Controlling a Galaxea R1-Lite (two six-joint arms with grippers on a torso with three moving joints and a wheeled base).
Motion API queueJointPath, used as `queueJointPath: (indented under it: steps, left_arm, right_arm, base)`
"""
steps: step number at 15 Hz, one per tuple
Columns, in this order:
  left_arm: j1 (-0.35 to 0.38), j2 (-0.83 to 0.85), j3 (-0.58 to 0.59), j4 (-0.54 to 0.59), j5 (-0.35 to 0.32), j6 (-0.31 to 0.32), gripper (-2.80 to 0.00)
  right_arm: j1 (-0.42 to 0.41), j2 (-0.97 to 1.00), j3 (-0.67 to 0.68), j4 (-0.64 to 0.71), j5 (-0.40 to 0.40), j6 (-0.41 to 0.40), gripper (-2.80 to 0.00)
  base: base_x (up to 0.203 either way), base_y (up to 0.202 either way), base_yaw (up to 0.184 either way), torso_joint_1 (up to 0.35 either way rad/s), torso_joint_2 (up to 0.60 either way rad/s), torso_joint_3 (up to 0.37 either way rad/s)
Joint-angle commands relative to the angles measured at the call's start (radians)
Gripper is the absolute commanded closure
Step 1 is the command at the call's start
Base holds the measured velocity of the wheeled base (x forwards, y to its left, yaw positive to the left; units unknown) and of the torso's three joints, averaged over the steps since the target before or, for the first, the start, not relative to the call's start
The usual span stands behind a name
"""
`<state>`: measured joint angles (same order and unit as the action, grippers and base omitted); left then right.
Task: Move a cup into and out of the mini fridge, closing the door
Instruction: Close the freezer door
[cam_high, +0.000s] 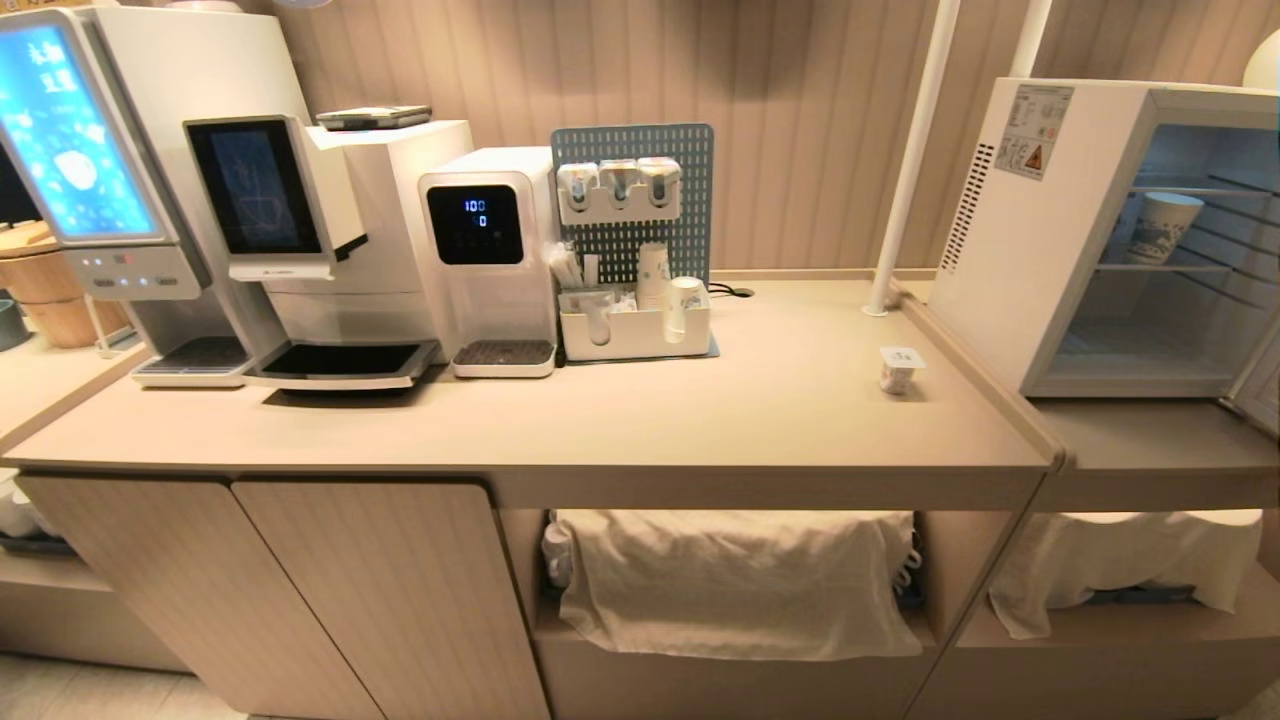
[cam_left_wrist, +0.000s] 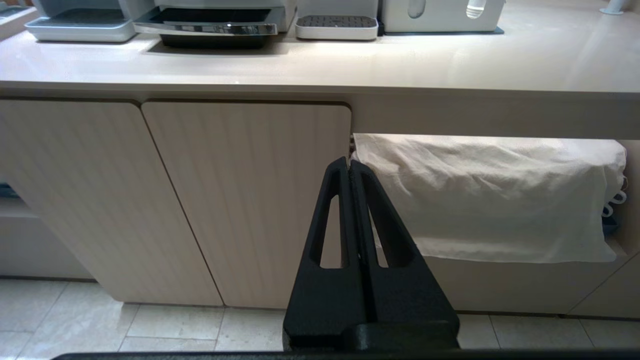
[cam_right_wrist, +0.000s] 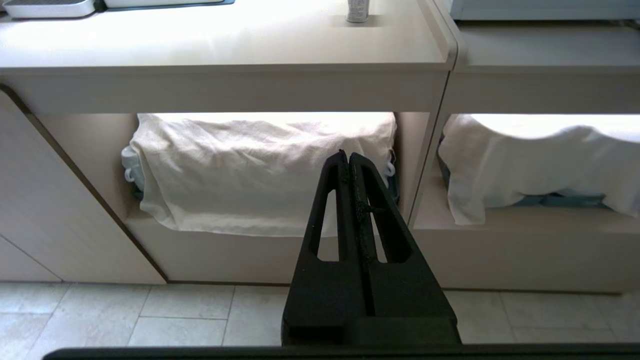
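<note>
You're facing a beige counter (cam_high: 700, 420) against a ribbed wall, with drink machines along its back and open shelves underneath.

The cup (cam_high: 901, 369) stands upright near the counter's right end, just beside the fridge (cam_high: 1010, 260) but apart from it, out in the open where a claw could likely come at it from the front. The fridge sits on a lower step of counter to the cup's right, its interior open toward you. The door (cam_high: 1262, 385) shows only as a sliver at the fridge's lower right, swung wide, so the way in looks clear. A taller paper cup (cam_high: 1165, 226) already stands on the fridge's lower wire shelf; leave that one out of your plan.

Neither arm shows in the head view. The left claw (cam_left_wrist: 349, 165) hangs below the counter's edge, in front of the cabinet doors (cam_left_wrist: 240, 200), fingers pressed together on nothing. The right claw (cam_right_wrist: 348, 157) hangs likewise, shut and empty, in front of the draped cloth (cam_right_wrist: 250, 170) on the shelf beneath the cup. Both are moving, but neither holds the cup yet.

Only the head view gives you the fridge's inside and shelves. The right wrist view catches just the cup's base (cam_right_wrist: 357, 11) at the counter's edge, which suggests that arm is the nearer one. The left wrist view shows no cup at all, only the machines' drip trays (cam_left_wrist: 335, 26).
</note>
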<state>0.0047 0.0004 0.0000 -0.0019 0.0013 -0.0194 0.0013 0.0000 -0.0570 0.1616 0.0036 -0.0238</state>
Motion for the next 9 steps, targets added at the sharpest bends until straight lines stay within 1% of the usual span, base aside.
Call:
queueJointPath:
  steps: [1, 9]
  left_arm:
    - [0.000, 0.001, 0.000, 0.000, 0.000, 0.001, 0.00]
    - [0.001, 0.001, 0.000, 0.002, 0.000, 0.006, 0.00]
  right_arm:
    - [0.000, 0.002, 0.000, 0.001, 0.001, -0.002, 0.00]
    - [0.000, 0.002, -0.001, 0.001, 0.003, -0.005, 0.00]
  base:
    - [0.000, -0.197, -0.001, -0.001, 0.00, -0.004]
    - [0.000, -0.194, -0.001, 0.003, 0.00, 0.003]
